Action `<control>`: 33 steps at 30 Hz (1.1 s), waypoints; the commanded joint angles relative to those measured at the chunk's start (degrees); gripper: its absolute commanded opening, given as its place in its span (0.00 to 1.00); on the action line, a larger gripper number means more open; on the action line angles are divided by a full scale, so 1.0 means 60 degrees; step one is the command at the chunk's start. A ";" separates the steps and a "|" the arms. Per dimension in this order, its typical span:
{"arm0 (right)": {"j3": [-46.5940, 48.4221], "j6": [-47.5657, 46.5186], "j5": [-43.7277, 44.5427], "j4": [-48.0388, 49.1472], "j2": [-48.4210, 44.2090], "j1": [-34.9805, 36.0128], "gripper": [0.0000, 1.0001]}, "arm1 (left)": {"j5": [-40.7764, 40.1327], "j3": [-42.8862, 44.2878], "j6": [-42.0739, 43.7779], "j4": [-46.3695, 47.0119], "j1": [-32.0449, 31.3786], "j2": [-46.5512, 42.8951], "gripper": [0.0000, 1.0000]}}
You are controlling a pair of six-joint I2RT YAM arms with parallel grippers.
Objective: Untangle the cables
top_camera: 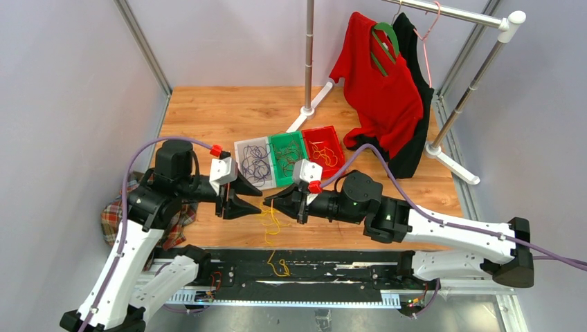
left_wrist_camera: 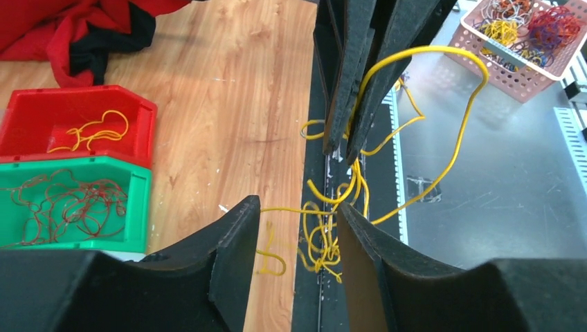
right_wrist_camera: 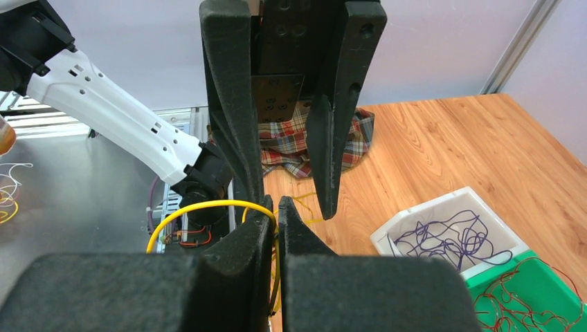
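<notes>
Several thin yellow cables [top_camera: 271,225] hang in a tangle over the table's near edge. My right gripper [top_camera: 270,203] is shut on a yellow cable [right_wrist_camera: 201,205], which arches out to the left of its closed fingers [right_wrist_camera: 277,202]. Facing it, my left gripper [top_camera: 257,202] is open. The yellow tangle [left_wrist_camera: 322,242] shows in the gap between its fingers [left_wrist_camera: 297,205], and one strand runs across from tip to tip. A long yellow loop [left_wrist_camera: 457,138] curves off the right gripper's tips [left_wrist_camera: 346,149]. Purple cables [top_camera: 257,166], red-brown cables [top_camera: 287,155] and yellow cables [top_camera: 325,153] lie in separate bins.
A white bin [top_camera: 239,146], a green bin [top_camera: 284,136] and a red bin [top_camera: 320,130] stand side by side just behind the grippers. A plaid cloth [top_camera: 176,214] lies under the left arm. A rack with red and black garments [top_camera: 384,90] stands at the back right. A pink basket [left_wrist_camera: 519,34] holds mixed cables.
</notes>
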 commanded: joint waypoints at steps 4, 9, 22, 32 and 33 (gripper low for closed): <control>-0.0201 -0.0081 -0.0108 0.0539 -0.0317 -0.0109 0.01 | 0.0082 -0.0275 -0.0077 -0.0223 -0.0058 -0.0126 0.36; -0.0268 0.0044 0.0100 0.0886 -0.0288 -0.0101 0.01 | 0.0188 -0.0512 -0.0265 -0.0246 -0.0056 -0.0140 0.07; -0.0931 0.0147 0.1701 0.1287 -0.0917 -0.0101 0.01 | 0.0209 -0.0481 -0.0377 -0.0204 -0.0063 -0.0722 0.00; -0.1126 0.0253 0.2133 0.1284 -0.1196 -0.0103 0.01 | 0.0148 -0.0398 -0.0268 -0.0209 -0.0062 -0.0842 0.43; -0.1106 0.0277 0.2069 0.1265 -0.1169 -0.0101 0.01 | 0.0138 -0.0332 -0.0175 -0.0218 -0.0064 -0.0815 0.53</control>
